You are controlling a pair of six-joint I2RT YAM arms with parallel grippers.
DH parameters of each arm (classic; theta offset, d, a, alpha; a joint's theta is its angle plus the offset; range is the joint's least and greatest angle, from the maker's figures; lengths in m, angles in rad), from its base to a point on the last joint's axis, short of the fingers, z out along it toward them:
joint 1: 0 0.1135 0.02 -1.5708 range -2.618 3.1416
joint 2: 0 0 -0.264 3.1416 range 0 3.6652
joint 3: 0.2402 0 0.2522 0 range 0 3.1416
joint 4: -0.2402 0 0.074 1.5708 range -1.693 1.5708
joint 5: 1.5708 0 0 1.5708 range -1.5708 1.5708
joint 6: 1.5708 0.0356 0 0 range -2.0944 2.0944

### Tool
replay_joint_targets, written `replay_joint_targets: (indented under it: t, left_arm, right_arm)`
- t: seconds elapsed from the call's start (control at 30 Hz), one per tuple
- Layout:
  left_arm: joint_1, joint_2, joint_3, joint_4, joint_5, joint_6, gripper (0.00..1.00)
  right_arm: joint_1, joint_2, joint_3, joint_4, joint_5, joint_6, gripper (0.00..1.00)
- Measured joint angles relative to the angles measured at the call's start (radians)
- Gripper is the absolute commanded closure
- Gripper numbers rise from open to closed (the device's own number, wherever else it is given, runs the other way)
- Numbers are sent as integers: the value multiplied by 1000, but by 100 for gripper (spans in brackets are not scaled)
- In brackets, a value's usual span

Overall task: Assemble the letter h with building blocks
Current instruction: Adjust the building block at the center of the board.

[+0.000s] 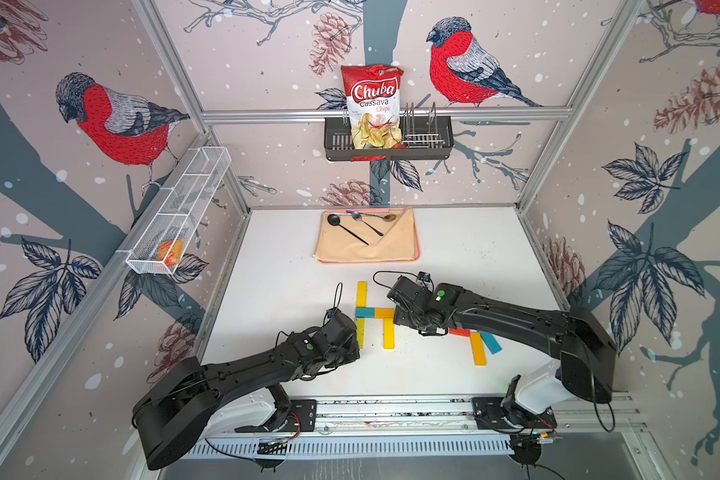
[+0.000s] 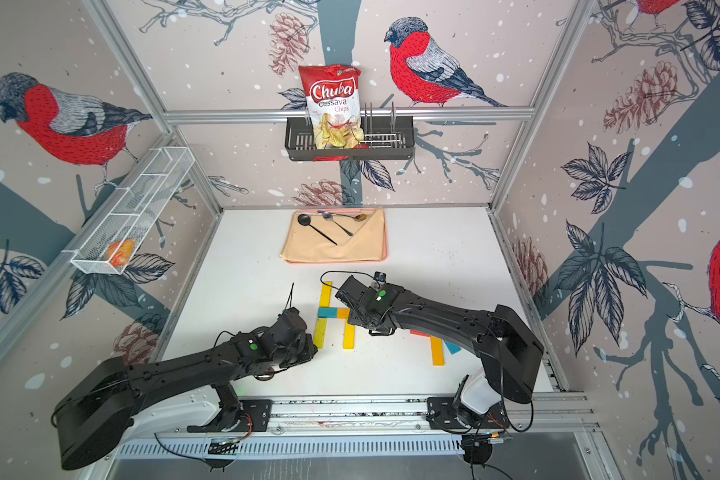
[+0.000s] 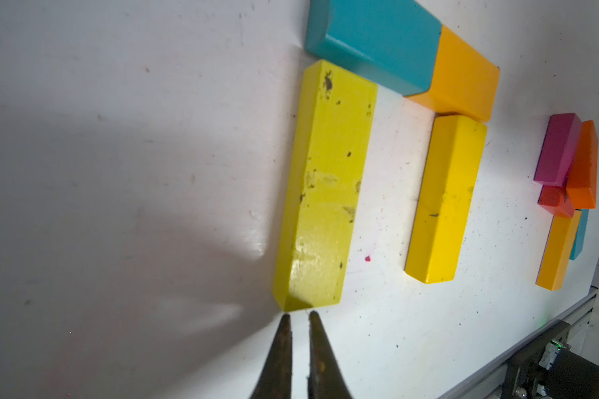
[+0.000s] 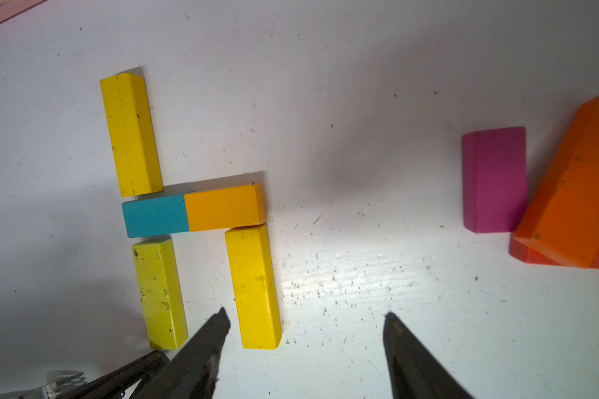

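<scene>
My left gripper (image 3: pixel 298 319) was closed on nothing, its tips just short of the lime block (image 3: pixel 325 183). My right gripper (image 4: pixel 306 316) had its jaws apart and empty, with one finger beside a yellow block (image 4: pixel 256 286). The lime block lay against one long side of the teal block (image 4: pixel 156 216), and a second yellow block (image 4: pixel 130 134) lay against the opposite side. An amber block (image 4: pixel 225 207) butted the teal block's end, with the yellow block below it. Well away from the teal block lay a magenta block (image 4: pixel 494 179), an orange block (image 4: pixel 574 186) and a red block (image 4: pixel 529 257).

Bright even light, soft arm shadows, glare on white table (image 4: pixel 325 283), wide-angle edge distortion, sharp focus
</scene>
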Motion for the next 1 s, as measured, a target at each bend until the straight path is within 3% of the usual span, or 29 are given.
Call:
replay_joint_targets:
  t: [0.67,0.9,1.0]
  left_arm:
    - [13,-5,-7,21,0,0,86]
    - [10,-71,2,-14,33,8,70]
    - [4,-150,23,-84,48,16,58]
  right_arm:
    - [1,1,5,0,0,-3,28]
    - [3,1,18,-3,0,-18,28]
    - [4,4,24,-3,0,-19,28]
